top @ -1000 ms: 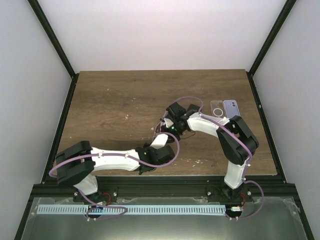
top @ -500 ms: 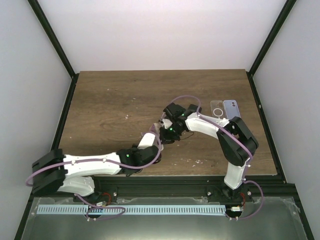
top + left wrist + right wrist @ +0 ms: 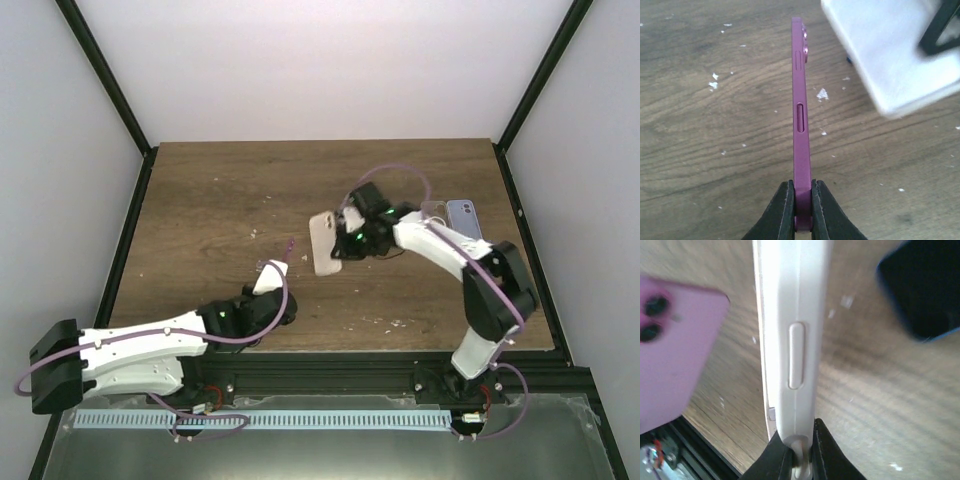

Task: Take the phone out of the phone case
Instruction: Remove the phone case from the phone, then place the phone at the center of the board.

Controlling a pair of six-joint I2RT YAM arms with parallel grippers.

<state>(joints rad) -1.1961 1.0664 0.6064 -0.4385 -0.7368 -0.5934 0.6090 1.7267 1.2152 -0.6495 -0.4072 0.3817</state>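
We see the left gripper (image 3: 802,195) pinched tight on the bottom end of the phone (image 3: 799,100) — a magenta handset seen edge-on in the left wrist view, its side buttons facing the camera and its length running straight out from the fingers above the wooden table (image 3: 210,190). The phone is bare, fully out of its shell. From above, the left arm lies low across the near-left part of the table, and the phone shows only as a thin purple sliver at its tip, a little left of the table's middle.

The right gripper (image 3: 800,436) is clamped just as firmly on one end of the phone case (image 3: 790,315), a white shell that we see edge-on in the right wrist view, its moulded button cover toward us. In the overhead view the case sits near the table's centre with its broad face up to the camera, to the right of the phone — near it, with a clear gap between the two.

Behind the right arm, toward the far right, a clear case (image 3: 435,214) and a bluish phone (image 3: 464,213) lie flat side by side. Small white flecks (image 3: 822,93) dot the wood
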